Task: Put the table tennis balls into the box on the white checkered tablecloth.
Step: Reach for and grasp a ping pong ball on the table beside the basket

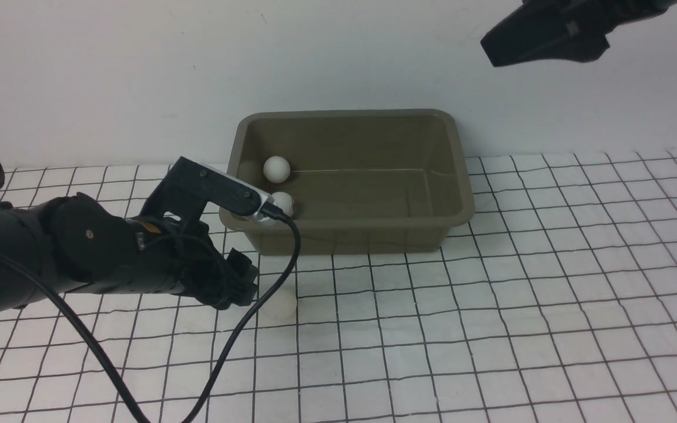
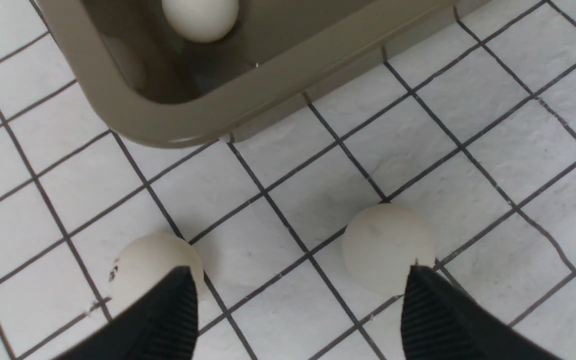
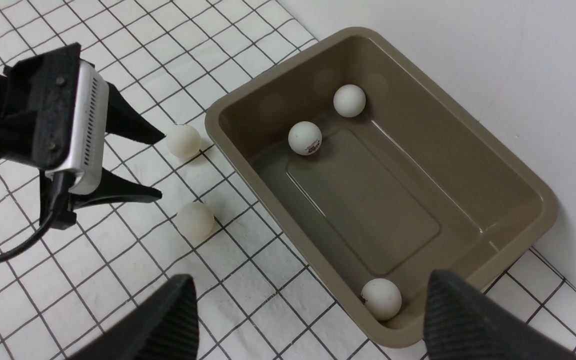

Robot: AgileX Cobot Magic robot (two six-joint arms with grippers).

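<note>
Tablecloth (image 1: 491, 329), white checkered, lay under everything. On it the box (image 1: 350, 238) sat open side up, its long axis running left to right across the front view. My left end effector (image 2: 298, 280) hung low beside its near left corner, fingers spread, one tip near each of two table tennis balls (image 2: 388, 247) on the cloth. My right end effector (image 3: 310, 285) was spread wide, high above. Three balls (image 3: 349, 100) lay inside the box. Dark print on some was too small to read.
</note>
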